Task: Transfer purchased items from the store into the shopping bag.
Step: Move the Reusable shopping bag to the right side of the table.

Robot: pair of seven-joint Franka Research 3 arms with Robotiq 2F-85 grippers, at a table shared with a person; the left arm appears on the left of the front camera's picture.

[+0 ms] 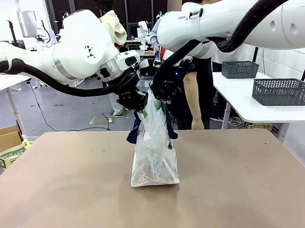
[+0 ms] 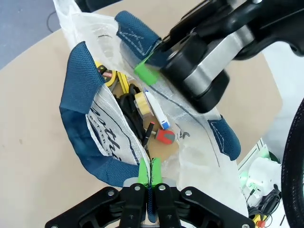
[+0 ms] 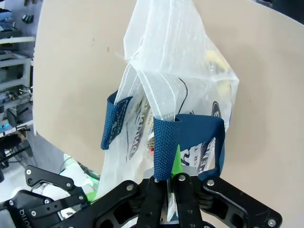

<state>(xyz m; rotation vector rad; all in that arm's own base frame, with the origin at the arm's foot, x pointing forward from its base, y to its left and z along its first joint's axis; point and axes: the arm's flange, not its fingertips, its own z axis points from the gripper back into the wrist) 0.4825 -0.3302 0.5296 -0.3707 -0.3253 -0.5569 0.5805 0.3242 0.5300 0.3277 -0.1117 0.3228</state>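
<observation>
The shopping bag [image 1: 154, 154], whitish translucent plastic with navy handles, stands on the brown table [image 1: 64, 191] with its top held up by both grippers. My left gripper [image 1: 141, 104] is shut on the near rim by a navy handle [image 2: 76, 118], green pads [image 2: 144, 170] pressed together. My right gripper [image 1: 158, 96] is shut on the other handle [image 3: 164, 147]; its green pad [image 2: 145, 74] pinches the far rim. Inside the bag lie purchased items: a yellow-and-black object [image 2: 108, 76] and several small things. I cannot tell whether either grey lattice basket [image 1: 282, 91] behind is the store.
A person [image 1: 194, 95] stands close behind the bag at the table's far edge. A white side table [image 1: 243, 104] at the right carries the two baskets, the second one [image 1: 239, 69] farther back. A cardboard box [image 1: 4, 139] sits on the floor at the left.
</observation>
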